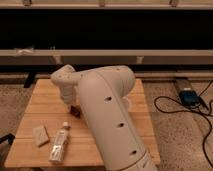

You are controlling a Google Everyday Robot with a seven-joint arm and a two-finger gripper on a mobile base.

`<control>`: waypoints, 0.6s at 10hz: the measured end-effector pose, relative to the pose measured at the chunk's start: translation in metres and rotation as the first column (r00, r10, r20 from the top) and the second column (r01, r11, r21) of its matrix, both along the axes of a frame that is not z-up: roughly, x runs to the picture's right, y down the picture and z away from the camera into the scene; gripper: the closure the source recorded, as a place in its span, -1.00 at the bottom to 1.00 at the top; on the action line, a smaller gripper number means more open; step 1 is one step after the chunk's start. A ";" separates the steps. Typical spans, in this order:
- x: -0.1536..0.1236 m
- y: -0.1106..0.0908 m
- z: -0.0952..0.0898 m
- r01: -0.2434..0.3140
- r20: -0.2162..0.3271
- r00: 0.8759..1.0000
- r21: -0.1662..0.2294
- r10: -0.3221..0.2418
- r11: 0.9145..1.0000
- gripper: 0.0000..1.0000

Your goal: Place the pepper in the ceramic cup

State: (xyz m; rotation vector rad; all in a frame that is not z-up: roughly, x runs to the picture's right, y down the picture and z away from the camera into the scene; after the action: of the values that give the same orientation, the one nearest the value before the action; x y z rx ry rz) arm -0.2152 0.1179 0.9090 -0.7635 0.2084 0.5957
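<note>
Camera view is taken up across its middle by the white arm [107,117]. Its thick near link comes up from the lower edge, is cut off there, and covers the middle and right-hand strip of the wooden table [35,107]. Whatever stands on that part of the table is hidden. The ceramic cup cannot be made out with any certainty. Only a pale rounded patch [125,103] peeks out beside the arm toward the table's right edge, and it is too vague to name.

The arm bends at a rounded joint [63,77] over the back of the table and drops to the gripper [71,105], which hangs low just left of the table's middle. Whether the gripper is open or closed cannot be told, since it merges with the wrist above it.

The pepper [76,111] cannot be made out. The small dark blob right at the gripper's tip is part of the gripper, at or just above the table top and a little left of the table's centre. The pepper's long axis and the way it points cannot be read. It is also unclear whether it is held.

Bare wood runs along the table's left side and back left corner. Toward the table's front left a clear plastic bottle [59,145] lies on its side, cap toward the table's middle. A small tan block [40,135] lies just beside it, nearer the left edge. Beyond the table's right edge a black cable [170,107] loops across the speckled floor.
</note>
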 end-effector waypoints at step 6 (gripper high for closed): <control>0.004 -0.053 -0.073 -0.120 0.103 0.989 0.109 0.108 0.987 1.00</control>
State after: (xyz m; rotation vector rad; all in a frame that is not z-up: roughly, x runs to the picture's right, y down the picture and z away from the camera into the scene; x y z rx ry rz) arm -0.2113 0.0647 0.8362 -0.6937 0.0402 0.6715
